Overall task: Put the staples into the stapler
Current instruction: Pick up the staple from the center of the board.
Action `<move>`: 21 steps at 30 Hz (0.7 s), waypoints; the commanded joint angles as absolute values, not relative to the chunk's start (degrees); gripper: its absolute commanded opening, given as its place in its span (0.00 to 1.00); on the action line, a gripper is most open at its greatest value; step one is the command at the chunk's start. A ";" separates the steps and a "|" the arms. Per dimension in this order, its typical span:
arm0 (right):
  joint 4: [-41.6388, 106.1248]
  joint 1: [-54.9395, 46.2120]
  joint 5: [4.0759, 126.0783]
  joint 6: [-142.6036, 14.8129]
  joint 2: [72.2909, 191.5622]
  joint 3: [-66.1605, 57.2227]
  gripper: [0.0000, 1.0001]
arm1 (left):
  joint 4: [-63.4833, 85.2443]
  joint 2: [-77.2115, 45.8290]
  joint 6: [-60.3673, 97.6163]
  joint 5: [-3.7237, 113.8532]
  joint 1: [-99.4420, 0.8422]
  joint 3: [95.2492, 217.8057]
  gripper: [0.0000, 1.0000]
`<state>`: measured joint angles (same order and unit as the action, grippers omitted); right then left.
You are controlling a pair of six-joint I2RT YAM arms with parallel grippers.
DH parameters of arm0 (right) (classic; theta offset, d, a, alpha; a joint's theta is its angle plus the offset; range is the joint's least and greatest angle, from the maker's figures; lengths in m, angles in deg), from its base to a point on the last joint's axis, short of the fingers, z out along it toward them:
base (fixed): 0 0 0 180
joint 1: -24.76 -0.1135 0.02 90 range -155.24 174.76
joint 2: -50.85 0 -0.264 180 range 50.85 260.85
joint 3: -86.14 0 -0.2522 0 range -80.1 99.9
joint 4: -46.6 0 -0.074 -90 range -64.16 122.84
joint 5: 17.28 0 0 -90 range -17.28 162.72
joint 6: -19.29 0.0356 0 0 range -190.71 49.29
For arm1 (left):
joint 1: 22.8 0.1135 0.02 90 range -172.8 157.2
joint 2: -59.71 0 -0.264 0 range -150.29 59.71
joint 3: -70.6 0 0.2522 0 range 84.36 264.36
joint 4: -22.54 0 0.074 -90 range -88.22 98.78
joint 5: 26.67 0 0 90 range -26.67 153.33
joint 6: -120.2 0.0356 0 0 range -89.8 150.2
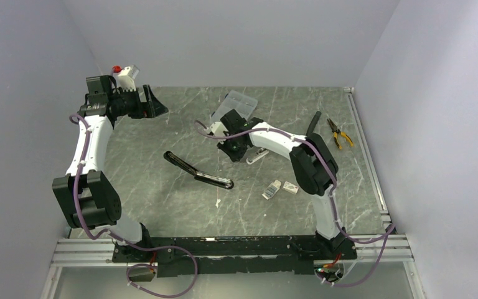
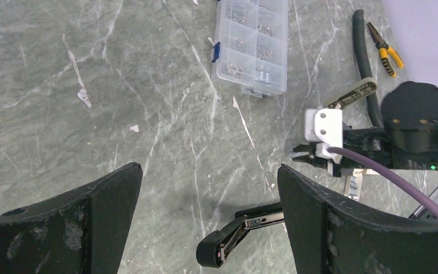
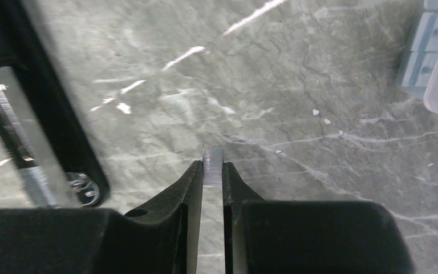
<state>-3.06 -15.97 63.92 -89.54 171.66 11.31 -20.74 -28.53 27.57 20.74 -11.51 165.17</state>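
The black stapler (image 1: pixel 199 171) lies swung open on the marble table, left of centre; its metal channel shows in the left wrist view (image 2: pixel 234 237). My right gripper (image 3: pixel 212 168) is shut on a short silvery strip of staples (image 3: pixel 212 162) that sticks out past the fingertips, low over the table. Seen from above, that gripper (image 1: pixel 232 149) hangs to the right of the stapler, apart from it. The white staple box lies in two parts (image 1: pixel 272 189) (image 1: pixel 290 188) nearer the front. My left gripper (image 1: pixel 152 103) (image 2: pixel 208 171) is raised at the back left, open and holding nothing.
A clear compartment case (image 1: pixel 239 103) (image 2: pixel 254 43) lies at the back centre. A slim metal piece (image 1: pixel 258 156) lies beside the right gripper. A black ribbed hose (image 1: pixel 313 123) and yellow-handled pliers (image 1: pixel 340 134) lie at the right. A black-and-metal object (image 3: pixel 28 114) fills the right wrist view's left edge.
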 commanded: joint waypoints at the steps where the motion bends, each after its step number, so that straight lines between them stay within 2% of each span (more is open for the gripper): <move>1: -5.45 -19.17 64.60 -87.50 165.21 15.17 0.08 | -20.97 -28.71 27.46 21.73 -11.26 167.54 0.94; 13: -12.77 -26.00 61.75 -83.45 165.88 19.44 0.06 | -17.30 -28.26 25.89 37.40 -11.26 167.49 0.94; 21: -15.70 -27.94 62.05 -82.00 168.27 21.95 0.07 | -15.94 -27.73 23.24 36.47 -11.18 167.08 0.94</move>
